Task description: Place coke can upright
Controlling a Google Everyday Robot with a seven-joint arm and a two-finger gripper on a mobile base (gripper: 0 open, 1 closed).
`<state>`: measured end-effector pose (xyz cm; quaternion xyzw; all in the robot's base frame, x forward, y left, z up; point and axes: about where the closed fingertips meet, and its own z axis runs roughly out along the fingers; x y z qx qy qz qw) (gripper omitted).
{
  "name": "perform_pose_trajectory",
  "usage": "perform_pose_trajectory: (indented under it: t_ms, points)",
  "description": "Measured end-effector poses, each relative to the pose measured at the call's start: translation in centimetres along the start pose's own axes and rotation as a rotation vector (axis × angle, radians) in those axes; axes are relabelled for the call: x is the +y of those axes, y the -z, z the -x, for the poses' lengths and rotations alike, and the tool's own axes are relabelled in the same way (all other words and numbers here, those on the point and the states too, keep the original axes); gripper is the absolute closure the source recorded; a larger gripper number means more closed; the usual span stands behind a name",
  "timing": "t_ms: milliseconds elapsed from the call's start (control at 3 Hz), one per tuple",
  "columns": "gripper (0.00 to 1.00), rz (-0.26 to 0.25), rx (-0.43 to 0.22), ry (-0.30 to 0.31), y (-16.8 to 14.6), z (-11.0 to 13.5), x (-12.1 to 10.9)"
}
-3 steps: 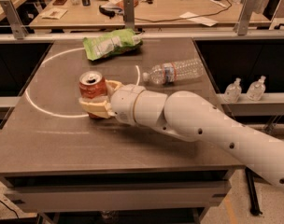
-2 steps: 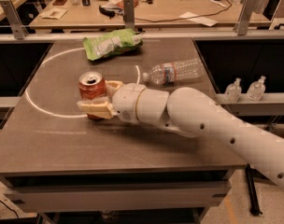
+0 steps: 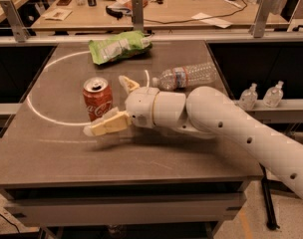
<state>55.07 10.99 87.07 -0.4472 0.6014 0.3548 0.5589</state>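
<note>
The coke can (image 3: 97, 99) is red with white script and a silver top. It stands upright on the grey table (image 3: 52, 153), left of centre. My gripper (image 3: 107, 105) is at the can's right side, with its jaws open. One tan finger (image 3: 107, 124) lies in front of the can's base. The other finger (image 3: 127, 83) points up behind and to the right of the can. Neither finger grips the can. The white arm (image 3: 216, 118) reaches in from the right.
A clear plastic water bottle (image 3: 186, 75) with a red-and-white label lies on its side behind the arm. A green snack bag (image 3: 119, 46) lies at the table's far side. A white arc (image 3: 37, 111) is marked on the tabletop. A cluttered bench (image 3: 191, 9) stands behind.
The fingers, which were close around the can's base, have spread apart. The gripper has drawn back a little to the right. The can stays upright.
</note>
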Motion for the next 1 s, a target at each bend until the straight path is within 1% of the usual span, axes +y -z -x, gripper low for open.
perform_pose_trajectory:
  t_ms: [333,667,1000]
  points:
    - [0.0,0.093,-0.012,-0.014,0.5,0.2,-1.9]
    - [0.0,0.176,0.022,-0.029,1.0,1.3,-4.0]
    - [0.0,0.262,0.12,-0.075,1.5,2.1,-4.8]
